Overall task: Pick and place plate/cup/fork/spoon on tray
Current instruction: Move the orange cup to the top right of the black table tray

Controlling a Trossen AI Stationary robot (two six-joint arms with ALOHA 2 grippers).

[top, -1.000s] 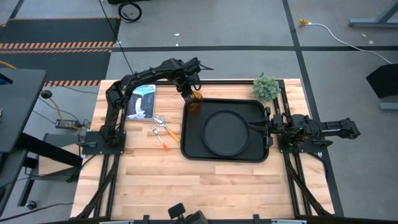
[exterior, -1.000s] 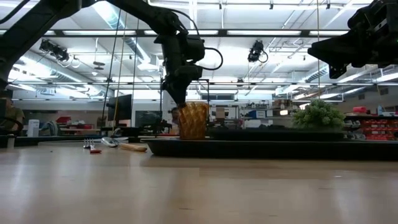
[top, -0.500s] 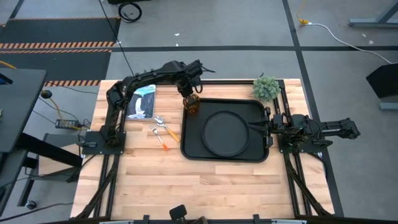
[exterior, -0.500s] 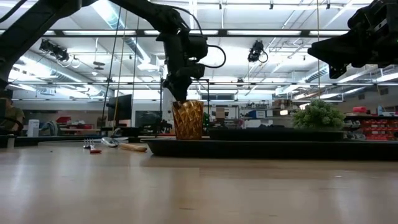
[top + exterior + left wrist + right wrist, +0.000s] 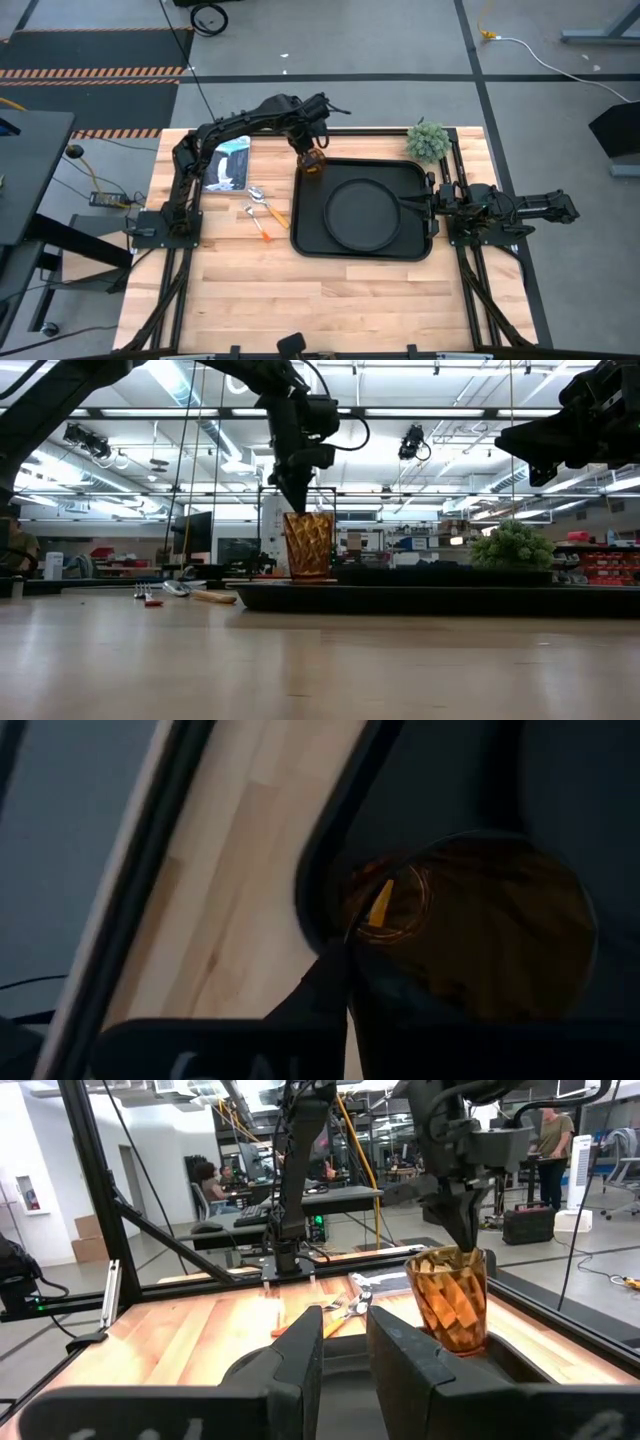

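The amber cup (image 5: 309, 546) is upright at the far left corner of the black tray (image 5: 305, 240). My left gripper (image 5: 299, 506) points down onto its rim and is shut on it. It also shows in the right wrist view (image 5: 465, 1238). The round black plate (image 5: 363, 213) lies flat in the tray. The spoon (image 5: 268, 205) and the fork (image 5: 258, 222) lie on the table left of the tray. My right gripper (image 5: 345, 1350) is open and empty at the tray's right edge (image 5: 432, 205). My left gripper holds the cup by its rim (image 5: 352, 942) on the side toward the table's left, one finger (image 5: 330, 982) outside the wall and the other seemingly inside. The fingers come from above, pointing down. The cup is upright; whether its base rests on the tray, I cannot tell.
A small green plant (image 5: 427, 140) stands at the far right, just behind the tray. A blue and white packet (image 5: 228, 163) lies at the far left. Bare wood stretches along the near side of the table (image 5: 330, 300).
My left gripper has tipped the cup from leaning to upright, still holding its rim. Gripper and cup have shifted slightly toward the far edge and a little up, at the tray's far left corner.
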